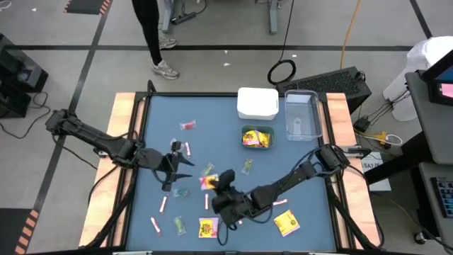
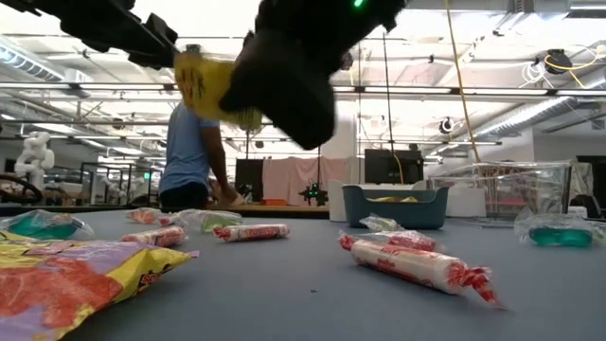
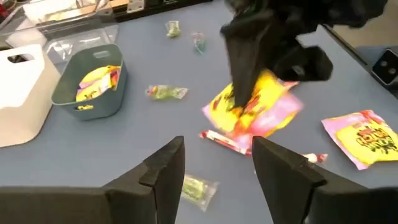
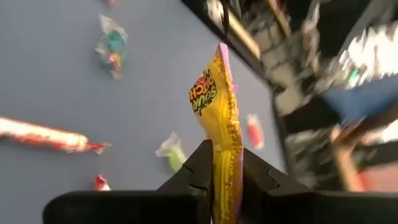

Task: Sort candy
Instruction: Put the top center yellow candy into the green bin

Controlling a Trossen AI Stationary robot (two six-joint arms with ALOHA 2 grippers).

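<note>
Your right gripper [image 4: 222, 167] is clamped on a yellow square candy packet with red print [image 4: 219, 118], which stands on edge between the dark fingers, lifted off the blue table top [image 1: 212, 113]; from above this sits just below table centre. Your left gripper [image 3: 214, 171] hangs at about 9 o'clock from it, close by, fingers apart with nothing between them, facing the held packet.

A slim pink-white wrapped stick [image 3: 227, 140] lies just under the lifted packet, and a green clear-wrapped piece [image 3: 198, 188] lies just beyond your left fingertips. A second yellow packet [image 1: 286, 222] rests at 4 o'clock of the right gripper and a third [image 1: 207, 227] at 7 o'clock, near the front edge. More sticks and small green and red pieces are scattered over the left half of the table.

At 1 o'clock from table centre you have a teal plastic bin [image 1: 257, 137] already holding yellow packets. A white lidded container [image 1: 257, 103] stands behind it, and a clear plastic box [image 1: 302, 115] stands to its right.

A person [image 2: 189, 152] stands beyond the far edge.
</note>
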